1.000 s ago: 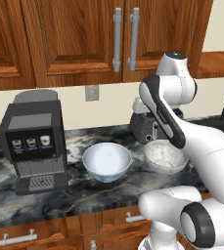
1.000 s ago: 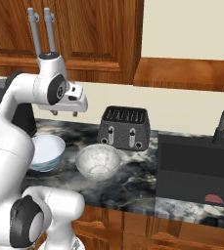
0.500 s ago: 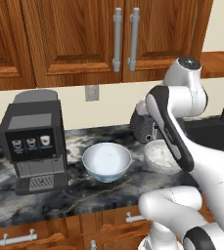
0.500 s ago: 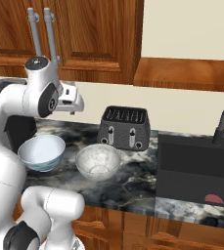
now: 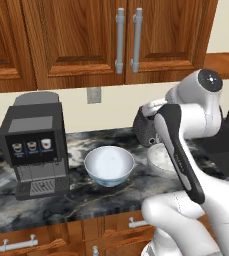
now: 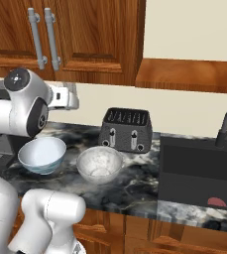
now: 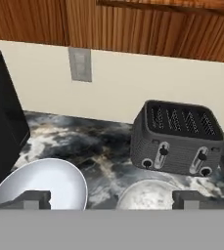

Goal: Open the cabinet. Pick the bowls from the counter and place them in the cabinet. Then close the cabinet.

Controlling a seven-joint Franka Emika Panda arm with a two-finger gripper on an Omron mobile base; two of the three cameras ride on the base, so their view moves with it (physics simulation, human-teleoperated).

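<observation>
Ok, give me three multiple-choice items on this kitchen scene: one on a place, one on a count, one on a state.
1. The toaster stands:
A. on the counter behind the speckled bowl
B. inside the sink
C. on top of the coffee machine

2. How many bowls are on the counter?
A. one
B. two
C. four

3. The cabinet doors are:
A. both wide open
B. one open
C. both shut

Key: 1 A, the toaster sits on the counter behind the speckled bowl. 2 B, that bowl and the white bowl. 3 C, the cabinet handles meet at the middle.
</observation>
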